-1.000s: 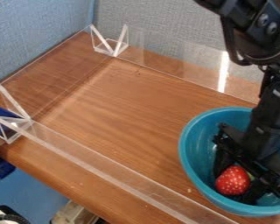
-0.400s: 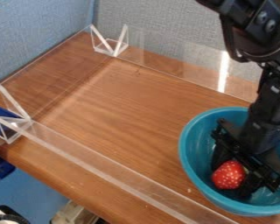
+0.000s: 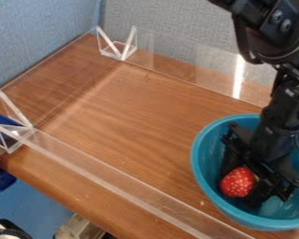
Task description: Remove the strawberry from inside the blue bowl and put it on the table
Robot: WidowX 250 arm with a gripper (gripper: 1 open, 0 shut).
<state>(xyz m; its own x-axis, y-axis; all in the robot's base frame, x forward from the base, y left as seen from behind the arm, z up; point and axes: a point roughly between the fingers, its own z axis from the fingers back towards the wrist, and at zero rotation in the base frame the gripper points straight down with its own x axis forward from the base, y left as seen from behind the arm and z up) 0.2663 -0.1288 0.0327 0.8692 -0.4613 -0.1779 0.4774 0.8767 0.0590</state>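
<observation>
The blue bowl (image 3: 206, 149) stands at the right front of the table (image 3: 127, 112). Inside it, near the left inner wall, is the small red strawberry (image 3: 237, 183). My black gripper (image 3: 249, 177) reaches steeply down into the bowl from the upper right. Its fingers are shut on the strawberry, which sits at their tips. The arm hides the right part of the bowl's inside.
Low clear acrylic walls (image 3: 108, 182) edge the table. One triangular bracket (image 3: 119, 43) stands at the far corner and another (image 3: 15, 136) at the left. A blue-grey backdrop (image 3: 40, 28) rises behind the table.
The strawberry has crept slightly up and to the left inside the bowl, staying at the gripper's fingertips. The gripper has stayed shut throughout.
</observation>
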